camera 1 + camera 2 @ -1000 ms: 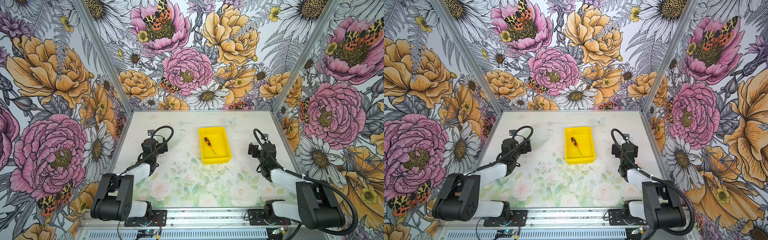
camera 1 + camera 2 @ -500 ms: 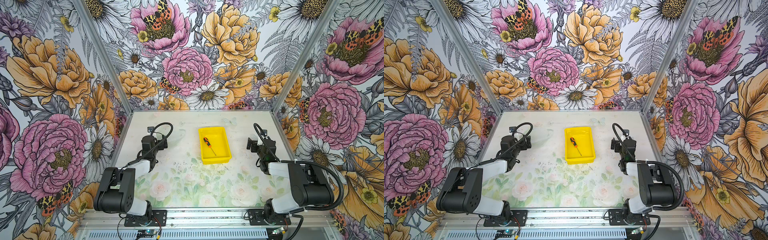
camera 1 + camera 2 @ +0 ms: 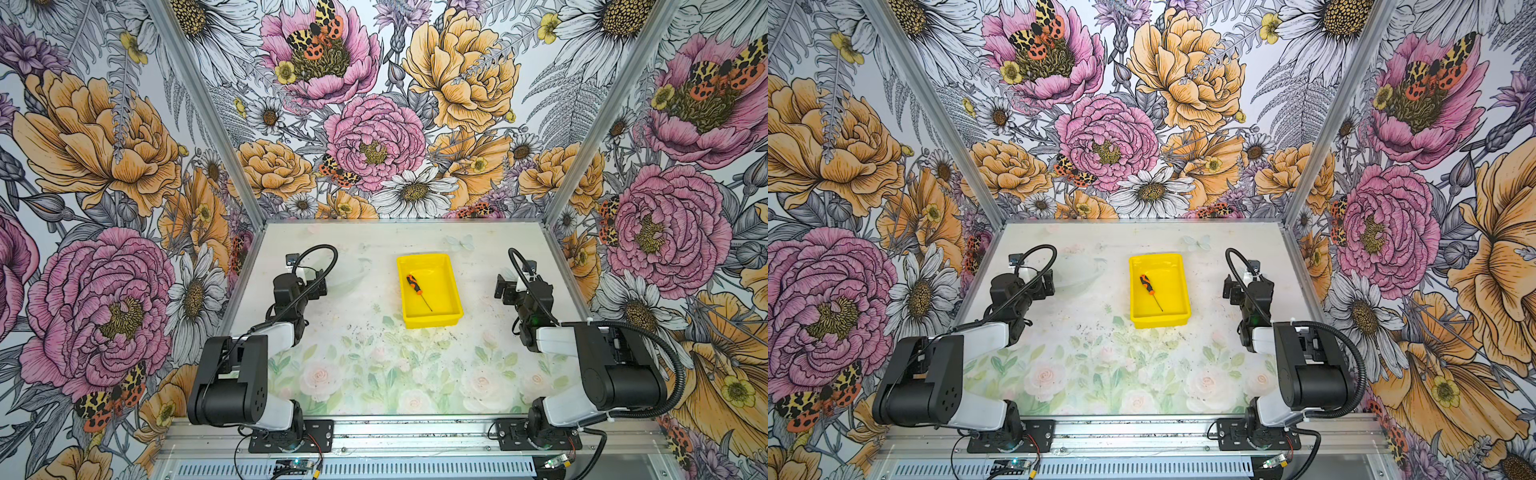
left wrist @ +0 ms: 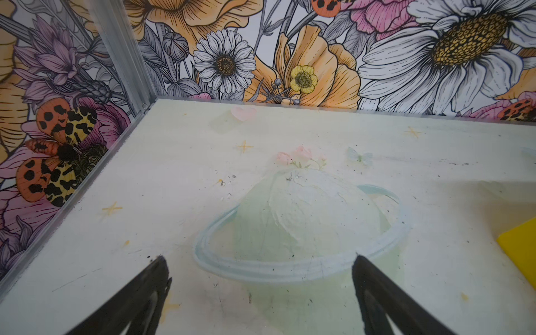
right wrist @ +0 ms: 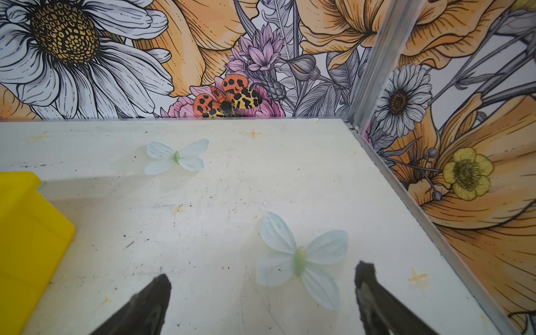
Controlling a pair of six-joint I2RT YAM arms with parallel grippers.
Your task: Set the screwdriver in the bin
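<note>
Now my left gripper [image 4: 259, 269] stands wide, its two dark fingers [image 4: 150, 290] spread with nothing between them. It hangs low over the table [image 3: 374, 357], above a pale ringed dome [image 4: 304, 220] printed on the surface. A yellow corner of the bin [image 4: 522, 255] just shows at the edge of my left wrist view.

My right gripper [image 5: 262, 278] is spread just as wide and holds nothing. Beneath it lies a pale blue printed butterfly [image 5: 300, 261], and the bin's outer wall fills one side of that wrist view.

In both top views my two grippers sit to either side of the bin, well apart from it and touching neither it nor the screwdriver [image 3: 417, 291]. The screwdriver lies flat on the bin floor, set on a diagonal. Its orange-and-black handle is nearer the far left of the bin and its thin shaft points toward the near right. The bin rests on the table between my arms, toward the flowered back wall [image 3: 374, 137].
</note>
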